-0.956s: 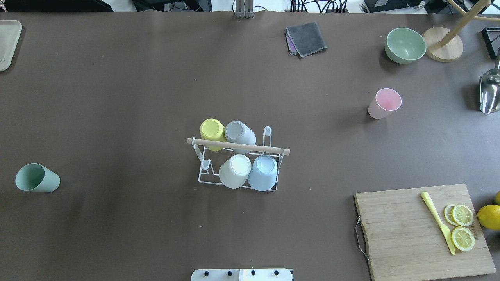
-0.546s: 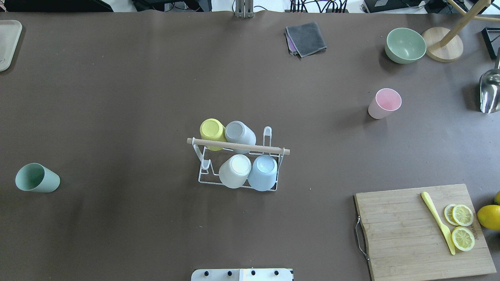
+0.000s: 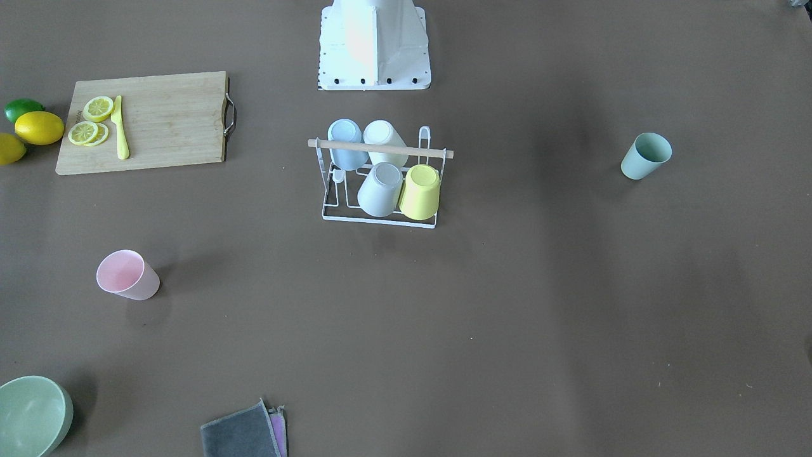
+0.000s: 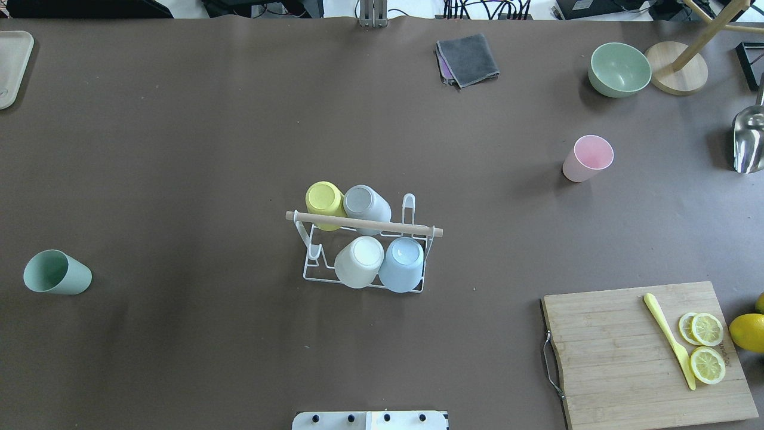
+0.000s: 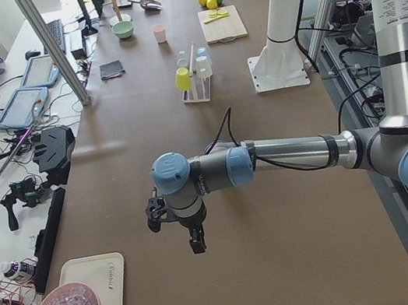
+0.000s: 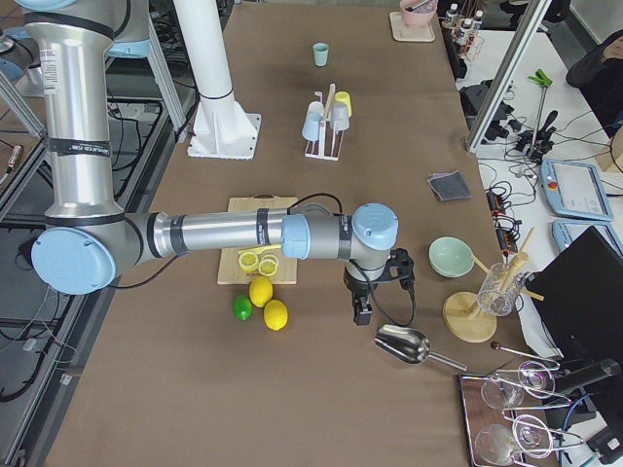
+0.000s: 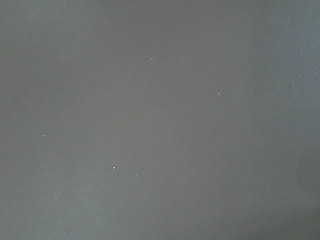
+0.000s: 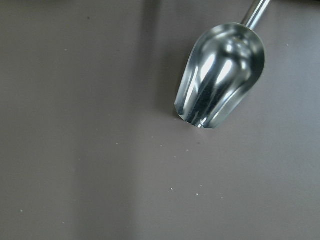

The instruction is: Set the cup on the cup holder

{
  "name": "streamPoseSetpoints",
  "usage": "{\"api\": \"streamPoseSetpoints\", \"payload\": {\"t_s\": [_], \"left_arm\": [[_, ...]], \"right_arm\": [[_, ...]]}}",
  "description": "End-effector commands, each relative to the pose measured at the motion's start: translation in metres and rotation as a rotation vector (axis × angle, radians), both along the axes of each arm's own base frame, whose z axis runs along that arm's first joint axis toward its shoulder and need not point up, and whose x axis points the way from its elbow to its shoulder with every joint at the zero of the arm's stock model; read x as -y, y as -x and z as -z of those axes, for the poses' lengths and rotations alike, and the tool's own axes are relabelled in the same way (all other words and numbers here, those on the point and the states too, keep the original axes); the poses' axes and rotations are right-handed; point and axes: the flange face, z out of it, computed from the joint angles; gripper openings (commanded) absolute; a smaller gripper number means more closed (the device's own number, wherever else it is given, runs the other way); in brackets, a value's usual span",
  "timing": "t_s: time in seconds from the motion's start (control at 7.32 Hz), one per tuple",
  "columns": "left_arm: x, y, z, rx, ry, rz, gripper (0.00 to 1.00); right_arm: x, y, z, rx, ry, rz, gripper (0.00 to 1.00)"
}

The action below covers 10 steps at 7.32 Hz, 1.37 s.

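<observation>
The white wire cup holder (image 4: pixel 315 275) with a wooden rod stands mid-table and carries several upside-down cups: yellow, grey, white and blue. It also shows in the front view (image 3: pixel 379 219). A green cup (image 4: pixel 57 272) stands alone far to the left. A pink cup (image 4: pixel 588 158) stands alone to the right. My left gripper (image 5: pixel 196 242) hangs over bare table at the left end. My right gripper (image 6: pixel 362 313) hangs at the right end beside a metal scoop (image 8: pixel 220 75). Both show only in side views, so I cannot tell whether they are open or shut.
A wooden cutting board (image 4: pixel 615 358) with lemon slices and a yellow knife lies front right, with lemons (image 4: pixel 747 331) beside it. A green bowl (image 4: pixel 619 69), a wooden stand base (image 4: pixel 677 68) and a grey cloth (image 4: pixel 467 58) sit at the back. A tray (image 4: pixel 12 65) lies back left.
</observation>
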Motion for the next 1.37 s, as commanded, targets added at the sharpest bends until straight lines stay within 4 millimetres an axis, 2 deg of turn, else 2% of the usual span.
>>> {"api": "streamPoseSetpoints", "payload": {"t_s": [0.0, 0.27, 0.41, 0.55, 0.68, 0.82, 0.96, 1.09, 1.23], "left_arm": [[-0.002, -0.001, 0.002, -0.007, -0.002, 0.001, 0.99], [0.002, -0.001, 0.008, 0.001, -0.015, -0.003, 0.99], [0.001, -0.001, 0.008, -0.001, -0.017, -0.004, 0.99], [0.005, -0.001, 0.013, 0.004, -0.020, -0.005, 0.99], [0.019, 0.004, 0.020, 0.073, 0.033, -0.014, 0.99], [0.038, 0.009, 0.074, 0.166, 0.039, -0.032, 0.99], [0.046, -0.002, 0.102, 0.175, 0.074, -0.061, 0.99], [0.068, -0.064, 0.096, 0.182, 0.106, -0.182, 0.99], [0.085, -0.119, 0.107, 0.187, 0.103, -0.283, 0.99]], "right_arm": [[0.030, 0.061, 0.049, 0.003, -0.042, 0.052, 1.00], [0.054, 0.108, 0.085, 0.014, -0.050, 0.065, 1.00], [0.073, 0.131, 0.100, 0.016, -0.066, 0.090, 1.00], [0.094, 0.155, 0.120, 0.023, -0.049, 0.076, 1.00], [0.108, 0.185, 0.137, 0.029, -0.029, 0.074, 1.00], [0.122, 0.212, 0.149, 0.030, -0.002, 0.074, 1.00], [0.139, 0.244, 0.162, 0.027, 0.021, 0.088, 1.00], [0.164, 0.260, 0.176, 0.026, 0.038, 0.089, 1.00], [0.179, 0.268, 0.178, 0.027, 0.056, 0.091, 1.00]]}}
